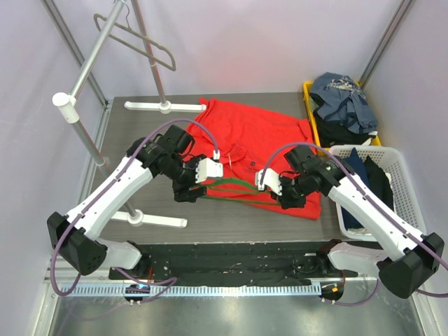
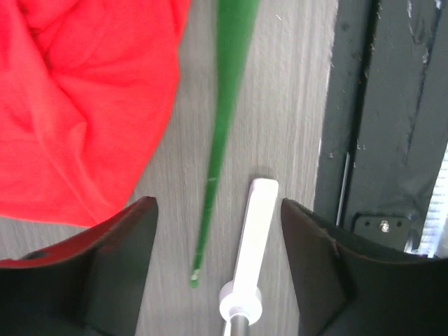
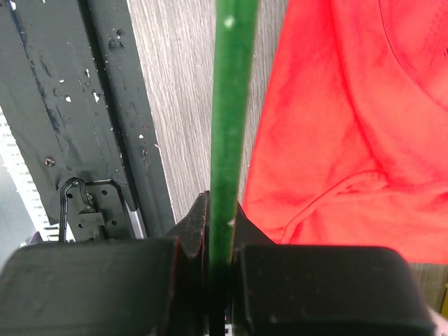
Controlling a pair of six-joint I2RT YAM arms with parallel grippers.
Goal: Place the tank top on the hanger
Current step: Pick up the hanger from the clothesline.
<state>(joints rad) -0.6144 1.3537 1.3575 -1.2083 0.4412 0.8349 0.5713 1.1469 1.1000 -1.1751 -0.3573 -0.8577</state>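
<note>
A: Top external: fixed, high behind the arm bases (image 1: 73,241), facing down and forward; whole table (image 1: 231,224) in frame.
B: Left wrist: close, looking down past its own fingers (image 2: 112,266) at the table.
A: Right wrist: closer still, sighting along the hanger (image 3: 227,105).
B: Overlap: all three views hold the hanger, the tank top (image 1: 245,140) edge and the black front strip (image 1: 238,255).

The tank top (image 1: 255,136) is lying as soft, matt red cloth, while the hanger (image 3: 227,105) is showing a smooth green plastic-looking bar with a faint sheen. The tabletop (image 2: 294,105) is looking like matt grey wood grain, and the black strip (image 3: 63,105) along its near edge is showing white specks. The rack pole (image 1: 149,52) is gleaming as bare metal, its foot (image 2: 255,231) looking like smooth white plastic.
</note>
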